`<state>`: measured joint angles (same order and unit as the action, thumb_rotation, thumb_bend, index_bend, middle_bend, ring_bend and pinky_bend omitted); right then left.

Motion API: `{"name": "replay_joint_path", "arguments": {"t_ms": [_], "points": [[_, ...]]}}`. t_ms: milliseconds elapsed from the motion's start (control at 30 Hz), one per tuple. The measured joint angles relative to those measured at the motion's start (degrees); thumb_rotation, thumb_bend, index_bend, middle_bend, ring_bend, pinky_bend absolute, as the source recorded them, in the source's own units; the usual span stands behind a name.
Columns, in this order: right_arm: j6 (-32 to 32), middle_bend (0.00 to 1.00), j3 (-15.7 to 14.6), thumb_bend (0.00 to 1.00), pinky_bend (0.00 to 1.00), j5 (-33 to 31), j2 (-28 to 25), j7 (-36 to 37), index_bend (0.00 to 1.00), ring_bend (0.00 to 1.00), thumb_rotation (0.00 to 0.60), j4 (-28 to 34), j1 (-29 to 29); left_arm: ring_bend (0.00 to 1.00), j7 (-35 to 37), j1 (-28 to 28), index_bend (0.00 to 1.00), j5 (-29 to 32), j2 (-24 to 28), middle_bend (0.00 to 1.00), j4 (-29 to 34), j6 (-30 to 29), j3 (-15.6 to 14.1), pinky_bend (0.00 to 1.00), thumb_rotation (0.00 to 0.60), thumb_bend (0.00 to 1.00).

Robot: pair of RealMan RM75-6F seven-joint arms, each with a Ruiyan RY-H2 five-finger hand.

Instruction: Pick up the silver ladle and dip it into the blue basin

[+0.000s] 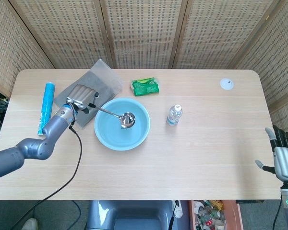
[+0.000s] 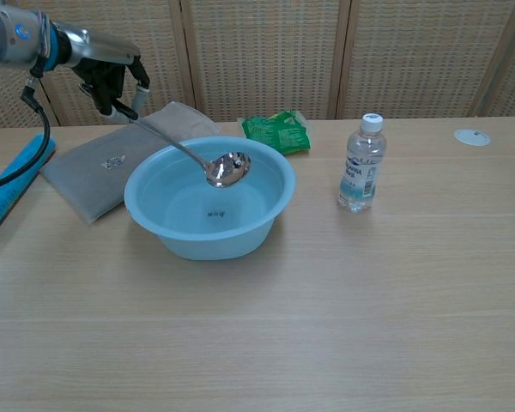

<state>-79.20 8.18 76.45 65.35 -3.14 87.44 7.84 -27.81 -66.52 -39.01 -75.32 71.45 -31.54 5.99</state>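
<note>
— Left arm (image 1: pixel 33 146)?
— Smooth grey tube, black cable (image 1: pixel 76 158) looping beside; ribbed silver hand (image 1: pixel 81 97), black fingers (image 2: pixel 112 86).
— Right hand (image 1: pixel 284 158)?
— Silver ribbed back, black fingers (image 1: pixel 278 136), green spot at wrist.

head view: high up, looking steeply down, whole table (image 1: pixel 206 143) in frame, screens at top.
chest view: low at front edge, facing across table toward screens, much closer (near edge cut off).
shared: basin (image 1: pixel 122 123) (image 2: pixel 208 206), bottle (image 1: pixel 174 115) (image 2: pixel 361 174), green packet (image 1: pixel 146 86) (image 2: pixel 277 131), left hand (image 1: pixel 82 97) (image 2: pixel 112 84).
</note>
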Motion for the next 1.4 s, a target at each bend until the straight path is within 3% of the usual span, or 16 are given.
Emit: {"name": "replay_joint_path", "arguments": {"t_ms": [400, 1000, 1400], "points": [[0.61, 0.00, 0.20, 0.00, 0.00, -0.84, 0.26, -0.33, 0.00, 0.00, 0.600, -0.33, 0.30, 1.00, -12.02, -7.36, 1.00, 10.70, -7.52, 1.00, -6.17, -1.64, -6.52, 1.00, 0.600, 0.79], [-0.70, 0.00, -0.05, 0.00, 0.00, 0.42, -1.45, 1.76, 0.00, 0.00, 0.600, 1.41, -0.45, 1.00, -21.02, -13.06, 1.00, 21.09, -13.55, 1.00, -11.16, -2.47, -11.44, 1.00, 0.600, 0.79], [-0.52, 0.00, -0.09, 0.00, 0.00, 0.46, -1.76, 2.50, 0.00, 0.00, 0.600, 1.44, -0.47, 1.00, -24.32, -15.06, 1.00, 24.47, -15.00, 1.00, -11.17, -3.40, -12.42, 1.00, 0.600, 0.79]]}}
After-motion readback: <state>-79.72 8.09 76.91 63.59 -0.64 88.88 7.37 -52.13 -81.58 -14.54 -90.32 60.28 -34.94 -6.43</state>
